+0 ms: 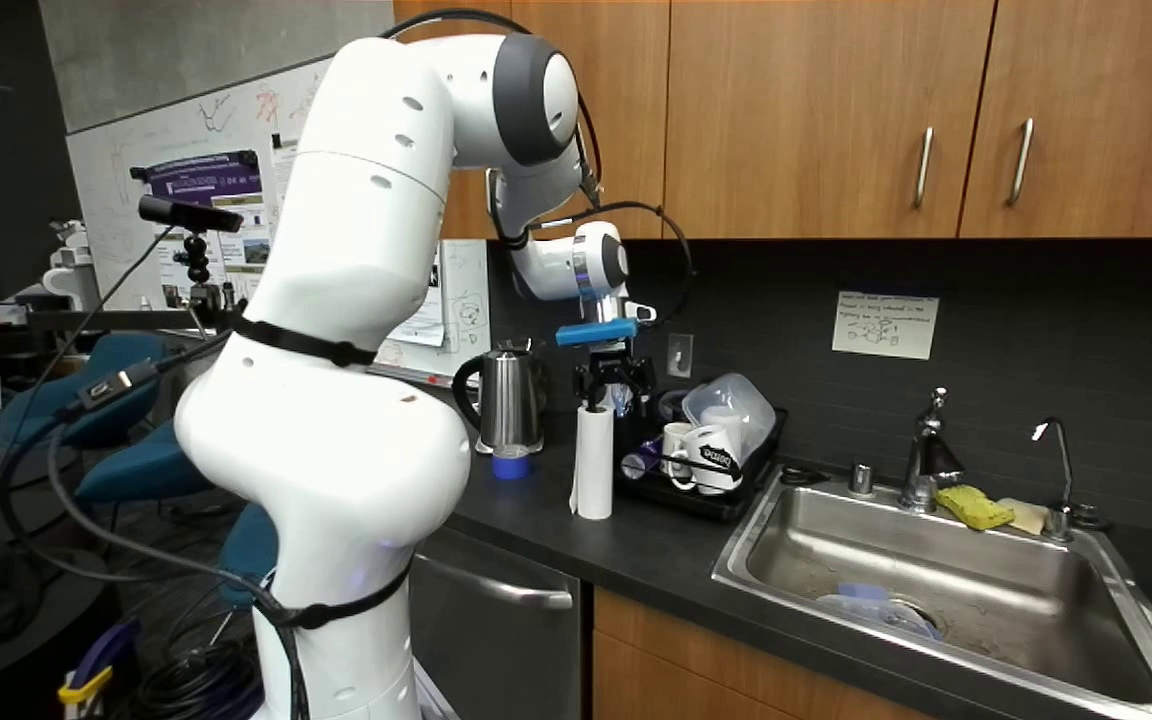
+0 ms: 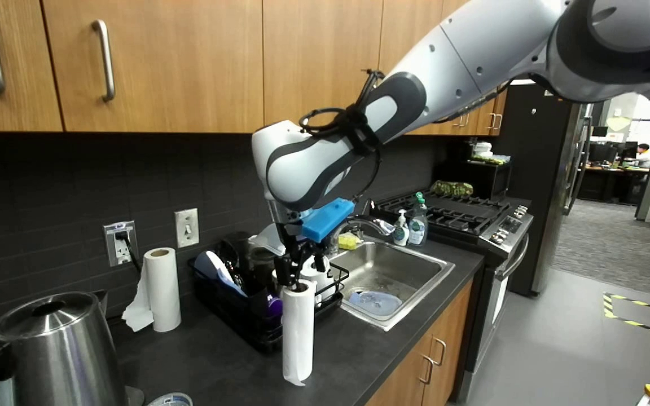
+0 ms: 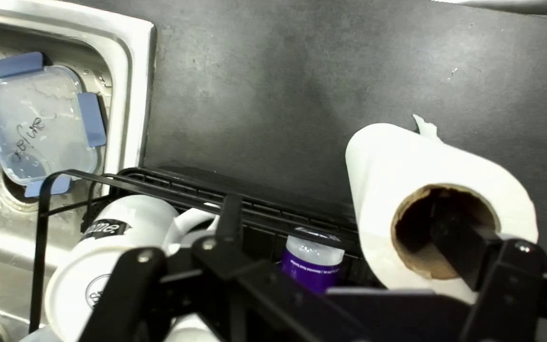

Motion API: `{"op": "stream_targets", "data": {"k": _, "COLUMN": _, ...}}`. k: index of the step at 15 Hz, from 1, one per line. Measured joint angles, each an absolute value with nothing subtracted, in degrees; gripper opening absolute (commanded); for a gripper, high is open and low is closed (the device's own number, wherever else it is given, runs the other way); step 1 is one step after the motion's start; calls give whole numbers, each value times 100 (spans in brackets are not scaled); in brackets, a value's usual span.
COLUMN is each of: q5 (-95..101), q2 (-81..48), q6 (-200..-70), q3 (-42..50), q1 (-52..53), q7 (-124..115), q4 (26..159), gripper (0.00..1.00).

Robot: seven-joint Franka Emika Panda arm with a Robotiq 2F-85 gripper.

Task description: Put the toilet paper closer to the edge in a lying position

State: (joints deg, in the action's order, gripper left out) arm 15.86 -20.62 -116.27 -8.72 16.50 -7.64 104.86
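Gripper spread, nothing clamped; one finger in core of TP roll, upright on surface beside dish rack, back from edge. Step (est.): pre-grasp. Next likely req'd: pinch roll, lift, lay flat nr. edge.

Toilet paper: matt paper; core: rough-edged cardboard. Countertop: smooth, mostly matt. Sink: smooth, shiny metal. Jug: glossy steel. Cupboard doors: smooth wood grain; door handles: satin metal. Mug: glossy glaze. Lid: translucent plastic. Robot arm: smooth, lightly glossy shell.
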Motion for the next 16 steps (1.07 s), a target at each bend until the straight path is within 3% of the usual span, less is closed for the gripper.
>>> {"op": "stream_targets", "data": {"k": 16, "q5": 2547, "q2": -2254, "q6": -11434, "q3": -936, "q1": 2376, "q7": -959, "q4": 10255, "gripper": 100}}
